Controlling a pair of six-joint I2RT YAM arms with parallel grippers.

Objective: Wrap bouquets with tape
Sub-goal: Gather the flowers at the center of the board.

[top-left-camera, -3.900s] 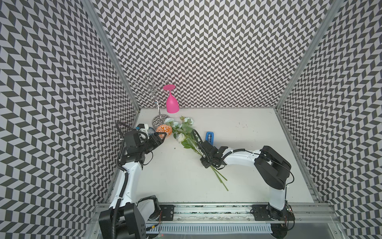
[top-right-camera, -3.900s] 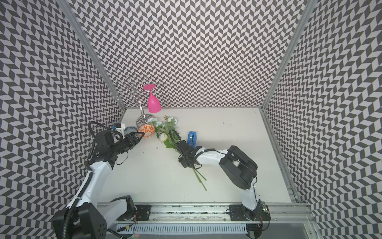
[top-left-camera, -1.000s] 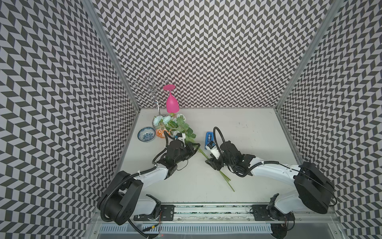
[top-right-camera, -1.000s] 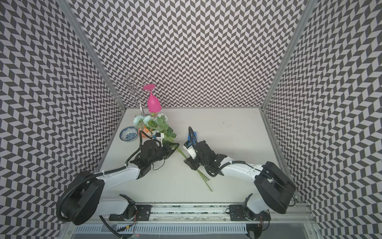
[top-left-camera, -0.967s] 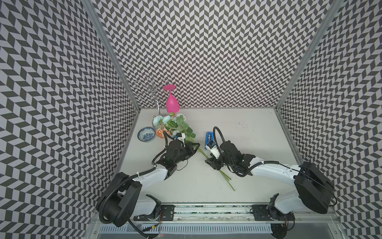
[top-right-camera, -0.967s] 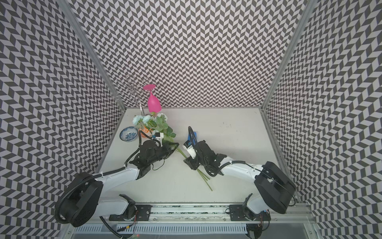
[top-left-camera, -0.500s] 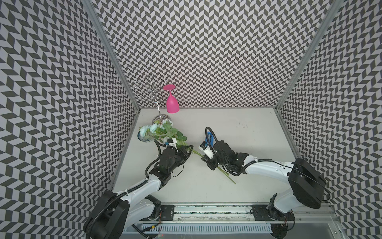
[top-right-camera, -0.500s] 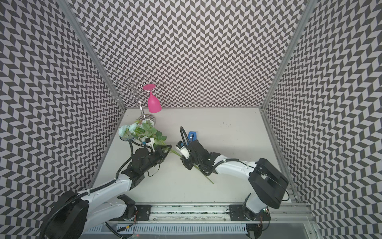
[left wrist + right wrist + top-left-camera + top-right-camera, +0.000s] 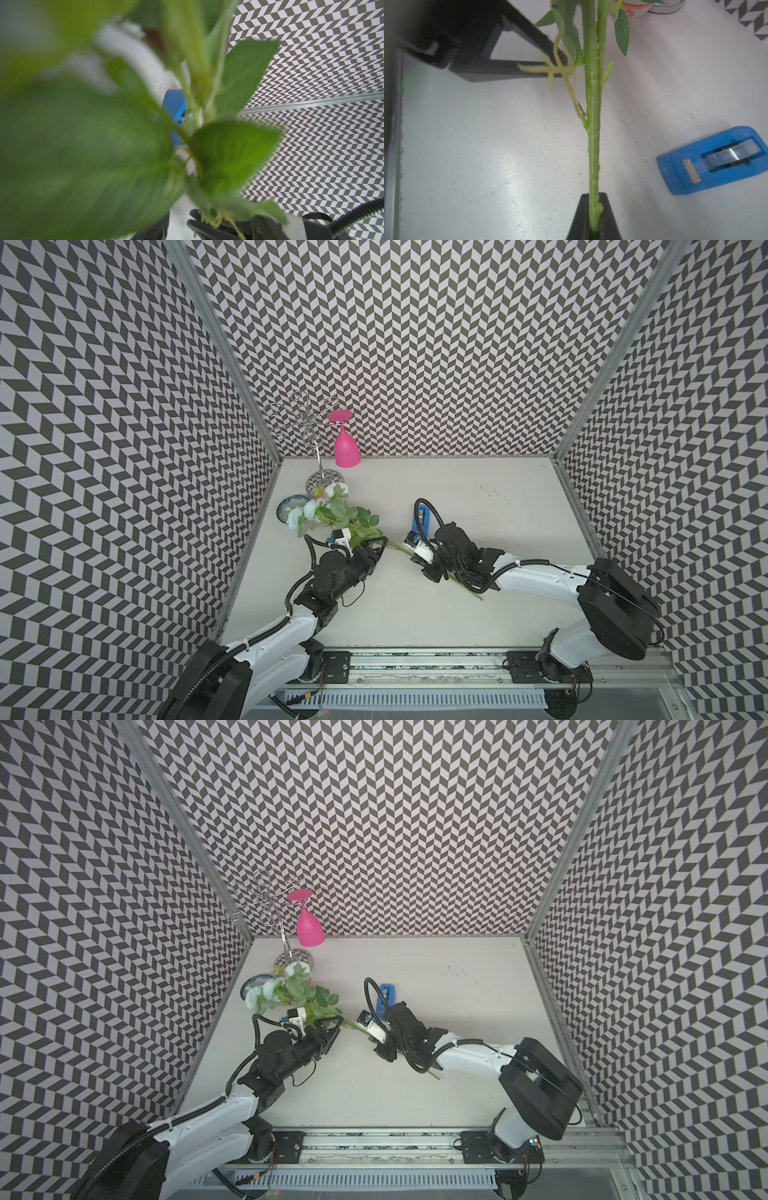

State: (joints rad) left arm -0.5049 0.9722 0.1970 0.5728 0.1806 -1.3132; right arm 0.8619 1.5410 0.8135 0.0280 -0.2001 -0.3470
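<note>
Right tool (image 9: 593, 216) clamps bouquet (image 9: 592, 128) stems; blooms cut off.

A robotics lab test cell: black-and-white chevron-patterned wall panels (image 9: 415, 344) enclose a plain white counter (image 9: 478, 497) at nine, twelve and three o'clock, with an aluminium mounting rail (image 9: 415, 659) at six.

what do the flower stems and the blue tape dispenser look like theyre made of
Flower stems: likely moulded plastic, waxy and slightly glossy; even light green, with a seam line and small nubs along the length.

Blue tape dispenser: looks like hard moulded plastic, smooth semi-gloss; uniform blue with rounded edges. The strip at its cutting end looks like dull grey metal, though that is less certain.
</note>
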